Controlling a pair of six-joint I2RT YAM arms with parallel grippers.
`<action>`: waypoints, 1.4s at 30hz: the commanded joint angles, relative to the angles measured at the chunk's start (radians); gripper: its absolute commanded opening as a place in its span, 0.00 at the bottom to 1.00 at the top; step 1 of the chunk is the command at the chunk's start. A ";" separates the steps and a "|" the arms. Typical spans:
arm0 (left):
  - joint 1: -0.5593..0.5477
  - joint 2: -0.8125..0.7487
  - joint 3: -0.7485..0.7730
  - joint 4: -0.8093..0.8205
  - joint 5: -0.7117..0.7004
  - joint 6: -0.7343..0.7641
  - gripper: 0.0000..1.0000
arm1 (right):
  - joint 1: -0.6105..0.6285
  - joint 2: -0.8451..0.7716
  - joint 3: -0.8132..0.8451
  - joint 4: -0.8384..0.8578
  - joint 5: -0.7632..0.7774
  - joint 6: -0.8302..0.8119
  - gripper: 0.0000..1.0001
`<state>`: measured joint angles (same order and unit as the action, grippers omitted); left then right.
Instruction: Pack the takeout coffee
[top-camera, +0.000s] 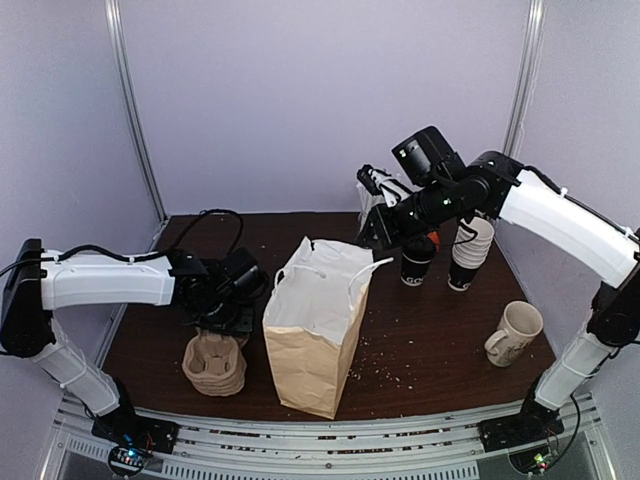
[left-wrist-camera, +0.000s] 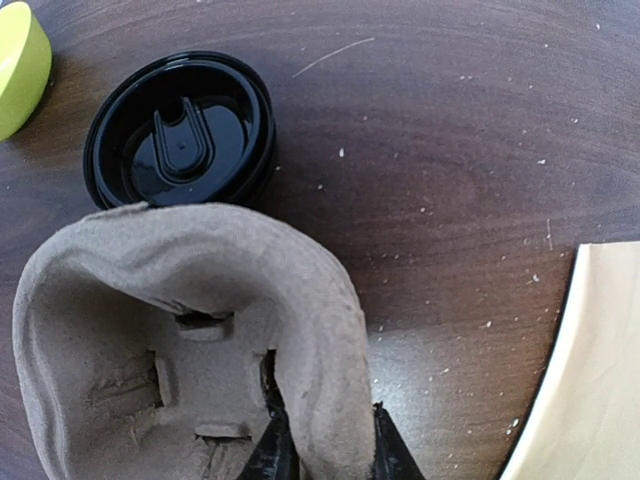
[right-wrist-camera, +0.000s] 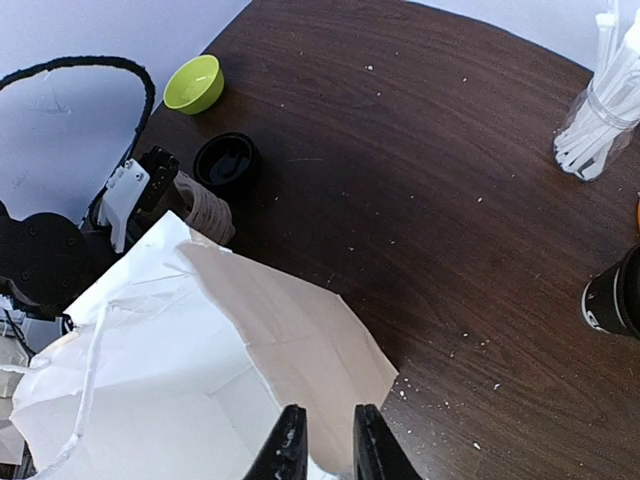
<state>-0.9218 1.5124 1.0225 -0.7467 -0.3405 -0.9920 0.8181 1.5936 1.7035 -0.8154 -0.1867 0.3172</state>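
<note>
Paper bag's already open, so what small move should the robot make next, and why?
Probably the right gripper should move clear of the paper bag and shift toward the takeout coffee: the bag stands open, yet the cup sits unpacked on the table beside it.

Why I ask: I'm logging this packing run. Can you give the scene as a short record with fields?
paper bag: upright on the table, mouth open
takeout coffee: upright on the table, right of the bag, not packed
left gripper: shut on the wall of the pulp cup carrier
right gripper: at the bag's rim, jaws narrow; grip unclear
nearby: white cup stack, mug, black lid, green bowl
</note>
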 joint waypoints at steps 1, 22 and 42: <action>0.008 0.055 0.022 0.152 0.035 -0.003 0.01 | -0.020 0.022 0.067 -0.066 0.100 -0.020 0.12; 0.007 0.137 0.074 0.206 0.068 0.022 0.00 | -0.005 0.042 0.065 -0.128 -0.069 -0.053 0.67; 0.008 0.137 0.067 0.211 0.068 0.016 0.00 | 0.017 0.081 0.121 -0.199 0.104 -0.081 0.01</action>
<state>-0.9218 1.6180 1.1145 -0.6548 -0.3325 -0.9508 0.8337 1.6619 1.7672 -0.9638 -0.1890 0.2516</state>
